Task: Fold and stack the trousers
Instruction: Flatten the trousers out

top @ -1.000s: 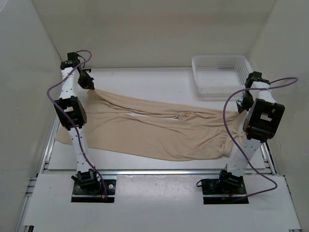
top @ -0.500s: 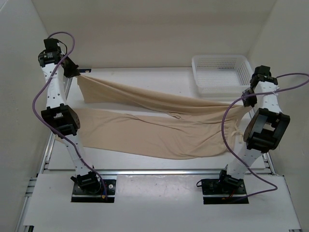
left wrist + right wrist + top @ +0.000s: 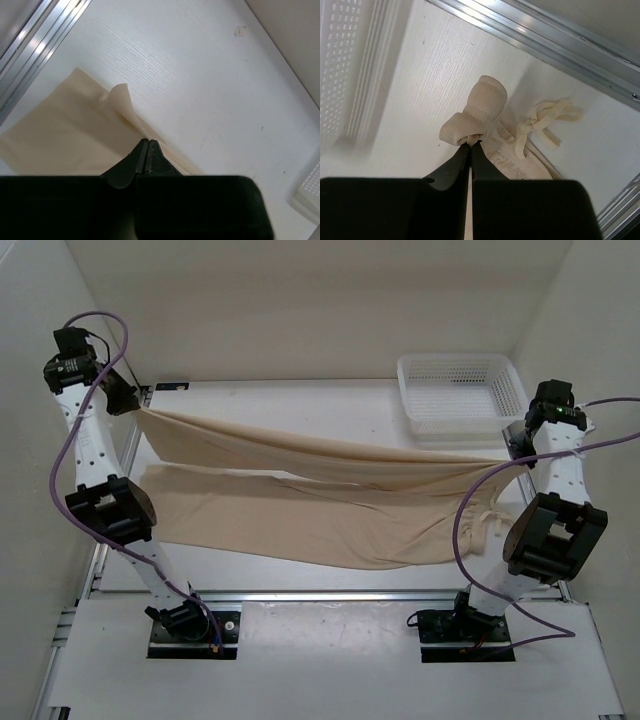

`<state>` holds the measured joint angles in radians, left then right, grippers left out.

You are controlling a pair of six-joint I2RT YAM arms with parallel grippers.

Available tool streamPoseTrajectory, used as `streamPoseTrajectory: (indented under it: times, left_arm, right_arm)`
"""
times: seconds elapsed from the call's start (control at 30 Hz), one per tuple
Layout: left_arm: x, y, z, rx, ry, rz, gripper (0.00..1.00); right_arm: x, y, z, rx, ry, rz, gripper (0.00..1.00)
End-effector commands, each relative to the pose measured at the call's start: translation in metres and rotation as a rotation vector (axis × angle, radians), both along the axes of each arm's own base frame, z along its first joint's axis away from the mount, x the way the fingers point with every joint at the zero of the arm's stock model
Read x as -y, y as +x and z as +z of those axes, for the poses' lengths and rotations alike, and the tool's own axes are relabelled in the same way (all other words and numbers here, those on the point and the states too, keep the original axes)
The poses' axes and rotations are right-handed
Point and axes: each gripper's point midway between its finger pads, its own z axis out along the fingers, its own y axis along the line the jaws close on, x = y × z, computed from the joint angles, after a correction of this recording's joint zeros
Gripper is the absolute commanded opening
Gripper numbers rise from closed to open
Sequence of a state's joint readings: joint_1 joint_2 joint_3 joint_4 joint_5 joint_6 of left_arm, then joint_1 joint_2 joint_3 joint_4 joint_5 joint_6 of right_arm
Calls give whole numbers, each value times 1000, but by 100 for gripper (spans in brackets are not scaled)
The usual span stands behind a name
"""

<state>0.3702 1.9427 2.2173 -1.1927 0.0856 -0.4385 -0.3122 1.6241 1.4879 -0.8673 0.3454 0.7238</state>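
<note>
The beige-tan trousers (image 3: 320, 490) stretch across the table from left to right, far edge lifted and pulled taut, near part still lying flat. My left gripper (image 3: 138, 406) is raised at the far left and shut on the leg hem (image 3: 120, 107). My right gripper (image 3: 516, 452) is raised at the right and shut on the ribbed waistband (image 3: 475, 117); the drawstring (image 3: 540, 122) hangs loose beside it. In the wrist views both pairs of jaws are pressed together on fabric, left (image 3: 148, 143) and right (image 3: 470, 144).
A white plastic mesh basket (image 3: 458, 392) stands at the far right of the table; its wall shows in the right wrist view (image 3: 340, 65). Aluminium rails (image 3: 330, 596) run along the table's near edge and sides. White walls enclose the workspace.
Both arms have risen and moved outward, lifting the far edge of the trousers off the table and stretching it taut. The left gripper went up and left, the right up and right.
</note>
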Motion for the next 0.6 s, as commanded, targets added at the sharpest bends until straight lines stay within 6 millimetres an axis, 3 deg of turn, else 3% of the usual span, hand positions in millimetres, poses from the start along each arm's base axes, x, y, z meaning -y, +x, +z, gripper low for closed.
streamPoseTrajectory:
  times: [0.0,0.13,0.2,0.23,0.27,0.3,0.33,0.37,0.4,0.43,0.47,0.5,0.53,0.57]
  left_arm:
    - [-4,-6,36,85,82,-5,10]
    - [-5,16,24,79,66,-15,10]
    - [-5,38,1,54,49,-23,10]
    - [5,54,12,99,57,-54,10]
    - [5,72,-18,57,32,-54,10]
    - [6,85,-26,62,33,-63,10]
    - [12,102,-18,115,23,-66,10]
    - [12,120,-54,81,-10,-84,10]
    - [17,128,-60,95,-48,-100,20]
    - [27,135,-56,127,-94,-138,37]
    - [29,134,-60,118,-107,-146,71]
    - [35,134,-58,120,-107,-155,81]
    - [30,134,-54,134,-79,-137,88]
    - [35,127,-72,82,-79,-145,94]
  right_arm:
    - [13,-5,8,13,-50,-43,0]
    - [16,15,7,29,-37,-33,0]
    - [20,28,6,29,-37,-33,0]
    - [19,34,5,34,-26,-27,0]
    - [23,44,2,33,-25,-27,0]
    - [25,52,2,43,-29,-27,0]
    - [21,60,0,49,-13,-19,0]
    - [15,72,-10,47,12,4,0]
    - [17,83,-1,74,6,18,9]
    - [9,90,1,76,-1,54,15]
    - [4,94,5,88,-5,65,22]
    - [-2,96,5,81,-18,86,38]
    - [-1,95,5,77,-22,93,42]
    - [-6,96,10,87,-25,104,46]
